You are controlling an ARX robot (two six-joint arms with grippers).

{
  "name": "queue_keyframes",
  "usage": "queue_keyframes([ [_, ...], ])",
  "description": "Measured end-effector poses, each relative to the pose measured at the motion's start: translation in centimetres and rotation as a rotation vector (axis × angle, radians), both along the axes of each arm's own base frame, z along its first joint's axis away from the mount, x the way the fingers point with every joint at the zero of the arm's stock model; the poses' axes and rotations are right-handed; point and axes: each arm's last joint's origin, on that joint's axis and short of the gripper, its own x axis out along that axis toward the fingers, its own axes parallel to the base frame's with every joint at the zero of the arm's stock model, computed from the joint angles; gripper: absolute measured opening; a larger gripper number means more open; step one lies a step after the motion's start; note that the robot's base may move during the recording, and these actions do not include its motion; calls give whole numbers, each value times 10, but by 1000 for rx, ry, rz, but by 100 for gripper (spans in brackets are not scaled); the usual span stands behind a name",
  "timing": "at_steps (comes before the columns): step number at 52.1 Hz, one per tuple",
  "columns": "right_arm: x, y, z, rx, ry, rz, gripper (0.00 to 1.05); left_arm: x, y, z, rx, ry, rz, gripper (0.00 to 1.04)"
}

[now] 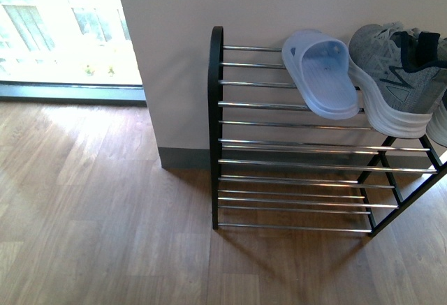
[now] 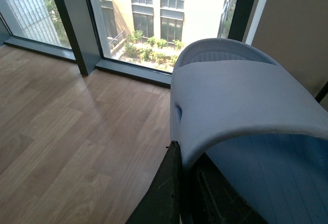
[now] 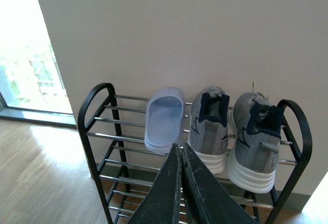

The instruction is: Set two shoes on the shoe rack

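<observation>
Two shoes [image 3: 233, 137] on shoe rack [image 3: 97, 131], beside slipper [image 3: 164, 119]

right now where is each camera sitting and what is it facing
Front: on the robot's body, looking down at the shoe rack; no arm visible.
Left wrist: close behind a pale blue slipper facing the window; left gripper shows.
Right wrist: above the rack, facing the wall; shut right gripper shows.
All three share the slipper.

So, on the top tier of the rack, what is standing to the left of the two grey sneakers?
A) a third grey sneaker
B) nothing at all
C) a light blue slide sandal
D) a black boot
C: the right wrist view shows a light blue slide sandal on the shoe rack, beside the two grey sneakers.
</observation>
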Motion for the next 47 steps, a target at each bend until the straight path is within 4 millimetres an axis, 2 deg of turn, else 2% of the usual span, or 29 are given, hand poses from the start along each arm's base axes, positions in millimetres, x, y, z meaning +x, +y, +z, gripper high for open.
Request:
queue_keyframes([
  [9, 0, 0, 0, 0, -1, 0, 2, 0, 0, 0, 0, 0, -1, 2],
  [11, 0, 0, 0, 0, -1, 0, 12, 0, 0, 0, 0, 0, -1, 2],
  [20, 0, 0, 0, 0, -1, 0, 35, 0, 0, 0, 0, 0, -1, 2],
  [31, 0, 0, 0, 0, -1, 0, 79, 0, 0, 0, 0, 0, -1, 2],
  [37, 0, 0, 0, 1, -1, 0, 97, 0, 0, 0, 0, 0, -1, 2],
  [47, 0, 0, 0, 2, -1, 0, 95, -1, -1, -2, -29, 76, 23, 2],
])
